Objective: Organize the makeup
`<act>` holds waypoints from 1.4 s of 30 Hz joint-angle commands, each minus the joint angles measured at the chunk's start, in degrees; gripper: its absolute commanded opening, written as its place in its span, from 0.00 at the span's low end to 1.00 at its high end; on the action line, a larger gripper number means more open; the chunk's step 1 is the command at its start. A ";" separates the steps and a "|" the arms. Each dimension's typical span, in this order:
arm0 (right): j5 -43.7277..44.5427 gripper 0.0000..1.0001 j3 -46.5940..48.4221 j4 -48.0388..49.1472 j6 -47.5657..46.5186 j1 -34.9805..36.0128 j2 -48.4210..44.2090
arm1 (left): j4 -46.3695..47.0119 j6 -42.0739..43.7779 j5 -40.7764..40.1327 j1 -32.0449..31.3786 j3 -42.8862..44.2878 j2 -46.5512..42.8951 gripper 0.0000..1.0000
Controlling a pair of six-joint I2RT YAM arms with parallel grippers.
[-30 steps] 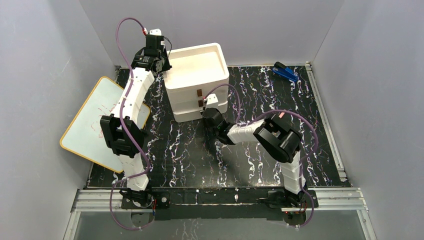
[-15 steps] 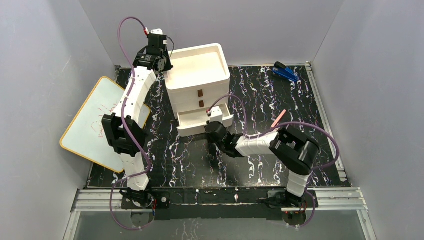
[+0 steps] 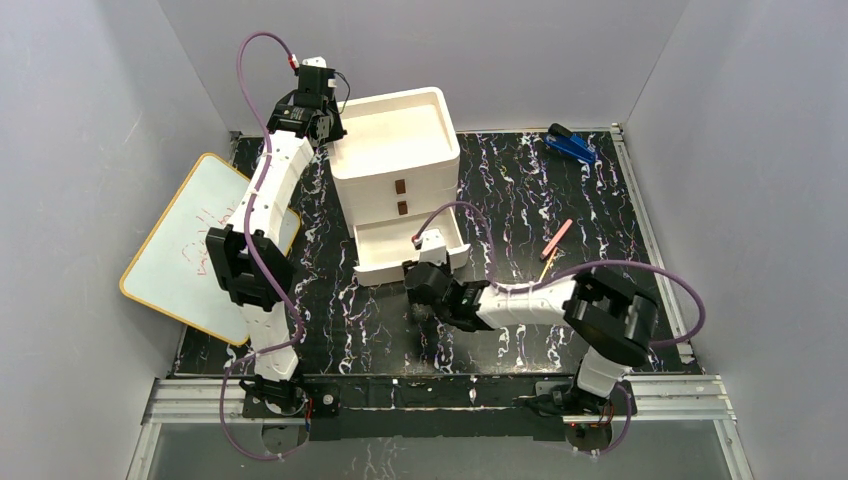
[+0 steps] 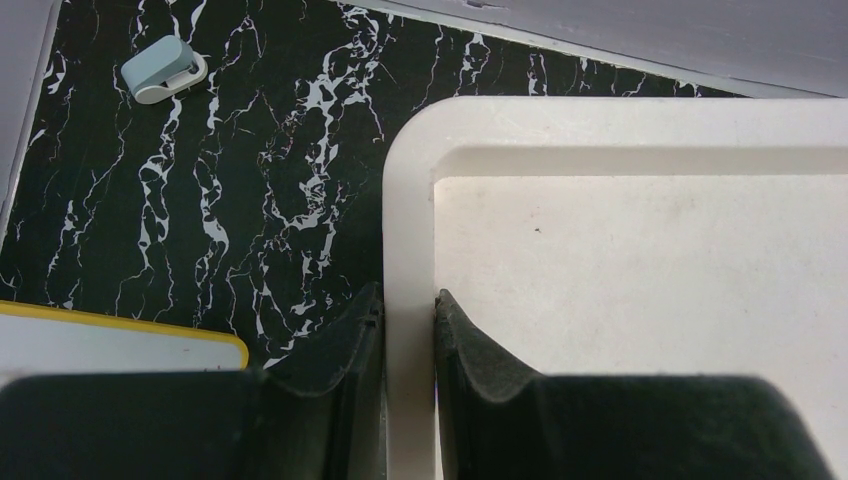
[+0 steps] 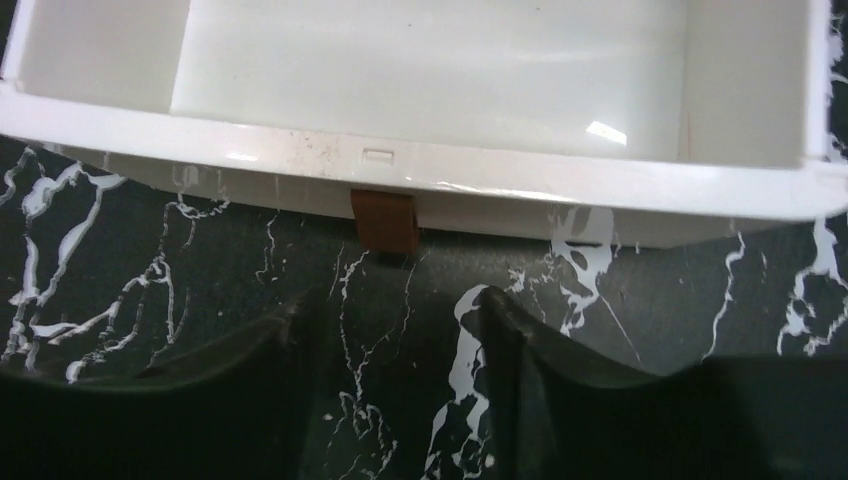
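Left fingers (image 4: 335, 365): clenched on the back-left rim of the white drawer unit (image 3: 395, 150), one finger outside the wall and one inside the top tray. You are likely holding it there so the unit does not slide when a drawer is worked.
Right fingers (image 5: 235, 375): released and spread, low over the table (image 3: 500, 190), with nothing between them. The brown tab (image 5: 386, 220) sits just ahead of the gap, apart from both fingers.
Bottom drawer (image 5: 500, 175): stands out from the unit towards you. What you can see of its inside is bare and white, so it looks ready to take things.
Pink stick (image 3: 556, 240): lying flat on the table to the right of the open drawer, well apart from both arms. It is not the only piece of makeup you can see here: thin yellow pencils lie next to it.
Other things: a blue stapler-like object (image 3: 572, 145) at the far right corner and a whiteboard (image 3: 190, 250) leaning off the left edge; neither belongs in the drawer.
Stage: early, by my reading, since nothing is stowed yet.
Next: probably send the free right arm to the stick while the left keeps the unit steady.
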 commanded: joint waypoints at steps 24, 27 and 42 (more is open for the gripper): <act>-3.73 0.83 14.10 -35.04 13.60 -47.80 -12.75 | -11.06 2.20 6.94 -0.61 -7.87 3.32 0.00; -8.66 0.77 13.15 -33.18 13.80 -51.71 -10.09 | -11.39 2.65 6.74 -0.40 -7.98 2.91 0.00; -12.48 0.57 10.27 -28.08 12.69 -58.06 -1.76 | -11.53 3.23 7.18 0.15 -8.58 2.84 0.00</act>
